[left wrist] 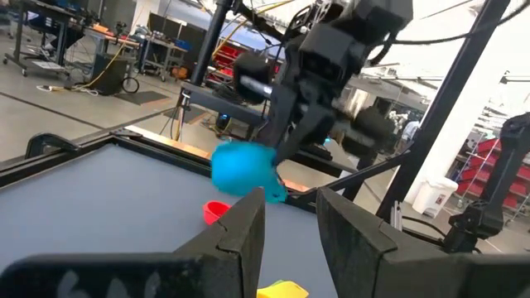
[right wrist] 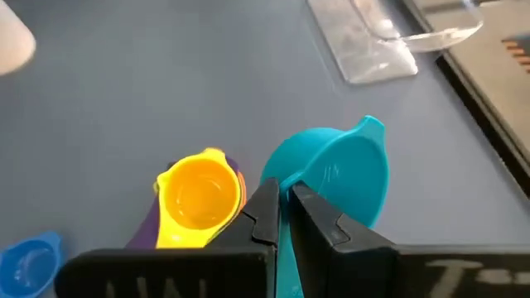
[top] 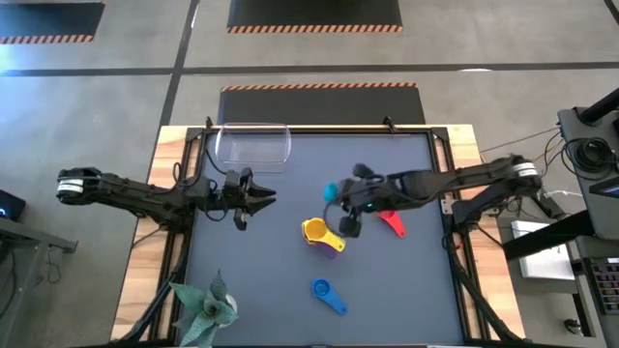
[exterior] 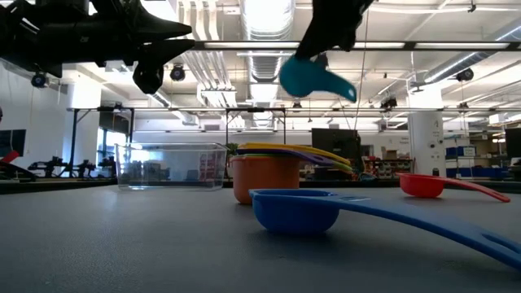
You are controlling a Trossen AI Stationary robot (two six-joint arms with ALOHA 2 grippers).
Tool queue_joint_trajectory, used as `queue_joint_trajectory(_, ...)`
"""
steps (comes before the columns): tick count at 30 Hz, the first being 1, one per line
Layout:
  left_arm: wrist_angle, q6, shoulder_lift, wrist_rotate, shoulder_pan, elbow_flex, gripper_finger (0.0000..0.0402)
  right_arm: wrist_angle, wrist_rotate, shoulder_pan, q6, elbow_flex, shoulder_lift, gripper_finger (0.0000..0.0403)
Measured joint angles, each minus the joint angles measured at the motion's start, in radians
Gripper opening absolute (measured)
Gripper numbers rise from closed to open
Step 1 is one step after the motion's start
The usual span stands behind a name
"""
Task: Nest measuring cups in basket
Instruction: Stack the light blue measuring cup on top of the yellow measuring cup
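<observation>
Tabletop; right-wrist-only teal cup interior

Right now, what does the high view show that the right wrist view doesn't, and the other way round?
High view only: the left gripper hovering open near the basket, the red cup, a small plant at the table's corner.
Right wrist view only: the right gripper shut on the teal cup by its handle, with the cup's inside showing.
Both: teal cup, yellow cup nested in the stack, blue cup lying apart, basket.
</observation>
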Motion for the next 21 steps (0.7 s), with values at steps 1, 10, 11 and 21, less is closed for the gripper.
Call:
queue_joint_trajectory(1,0.0,0.0,0.0,0.0,0.0,0.0,0.0094,-0.001,0.0,0.0,0.0,0.008,0.021,0.001)
queue_joint_trajectory(10,-0.007,0.0,0.0,0.0,0.0,0.0,0.0094,0.003,-0.087,0.012,-0.013,0.09,0.189,0.0012)
queue_joint_trajectory(11,-0.007,0.0,0.0,0.0,0.0,0.0,0.0094,0.002,-0.09,0.013,-0.017,0.096,0.202,0.0012)
queue_joint_trajectory(21,-0.014,0.004,0.0,-0.001,0.0,0.0,0.0094,0.002,-0.163,0.016,-0.008,0.107,0.25,0.0013)
